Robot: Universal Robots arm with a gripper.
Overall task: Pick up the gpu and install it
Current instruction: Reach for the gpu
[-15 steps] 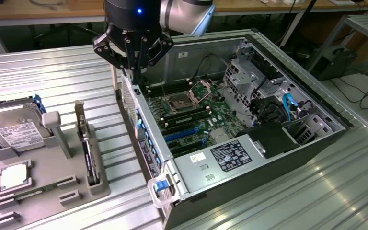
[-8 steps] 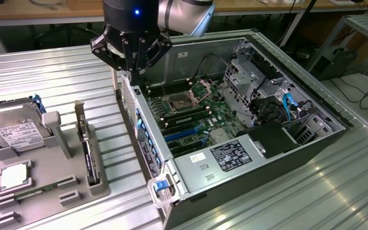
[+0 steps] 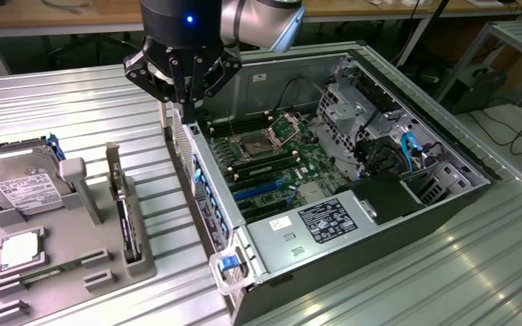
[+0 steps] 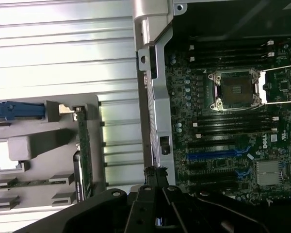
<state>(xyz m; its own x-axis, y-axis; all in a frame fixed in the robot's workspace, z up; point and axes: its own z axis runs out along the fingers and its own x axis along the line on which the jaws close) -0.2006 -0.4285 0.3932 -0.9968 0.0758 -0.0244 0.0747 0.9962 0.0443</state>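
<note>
Your jaws sit together, empty, over the black metal computer case (image 3: 424,227). The thin green gpu card (image 3: 127,227) stands in a grey holder (image 3: 143,263).

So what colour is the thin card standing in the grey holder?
Green. The card shows best in the wrist view.
</note>
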